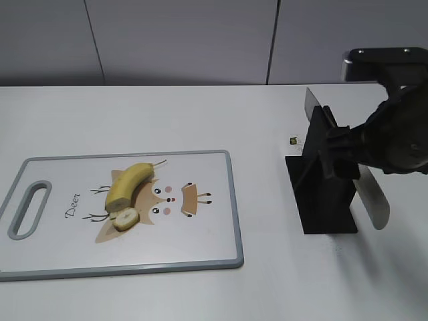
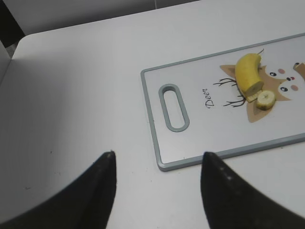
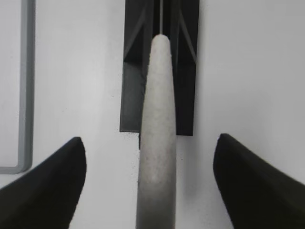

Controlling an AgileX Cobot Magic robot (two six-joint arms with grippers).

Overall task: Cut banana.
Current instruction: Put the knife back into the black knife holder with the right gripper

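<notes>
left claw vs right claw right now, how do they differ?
The left black claw hovers over bare white table, near the grey-rimmed cutting board's handle end; the right black claw straddles the grey knife handle above the black knife stand. Both are open.

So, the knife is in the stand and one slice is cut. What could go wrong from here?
1. The right gripper is open around the knife handle; if it backs away crooked, it may tip the knife or drag the black stand.
2. The slice lies loose against the banana on the cutting board; any bump may roll it.
3. The left gripper hovers open near the board's handle end and could nudge it.
</notes>
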